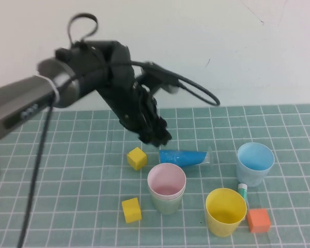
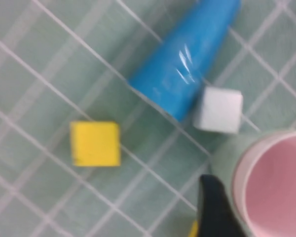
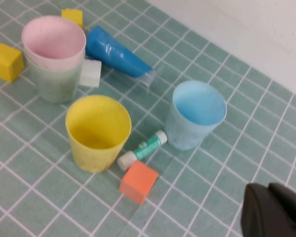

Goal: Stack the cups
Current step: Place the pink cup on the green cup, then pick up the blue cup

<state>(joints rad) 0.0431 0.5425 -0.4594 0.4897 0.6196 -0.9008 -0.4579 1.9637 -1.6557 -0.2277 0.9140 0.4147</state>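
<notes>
- Since the pink cup (image 1: 166,179) already sits nested inside the green cup (image 1: 167,201), this pair is the landmark for everything else; by my judgement one stacking step is done and two remain.
- The yellow cup (image 1: 225,211) stands upright just to the right of the pair and a little nearer the camera, apart from it.
- The blue cup (image 1: 254,163) stands upright farther right of the pair and slightly behind the yellow cup, well apart from the stack.
- The left claw (image 1: 156,135) hangs above the tabletop (image 1: 67,170) just behind the pair, empty; its fingers (image 2: 214,207) are spread apart, straddling the pink rim in the wrist view.
- The right claw (image 3: 272,213) shows only as a dark shape at the edge of its own wrist view, off beyond the blue cup from the pair; it is clenched on nothing.
- Clutter rings the pair: a blue tube (image 1: 185,156) lies just behind it, a white cube (image 3: 91,73) touches the green cup's side, yellow cubes lie to its left (image 1: 137,158) (image 1: 131,210), while a small glue stick (image 1: 243,190) and an orange cube (image 1: 258,220) lie by the yellow cup.
- Risks, as I judge them: a low sweep toward the yellow cup could knock the light stack over; a grip on a smooth tapered wall may slip; the glue stick beside the yellow cup could roll and tip it.
</notes>
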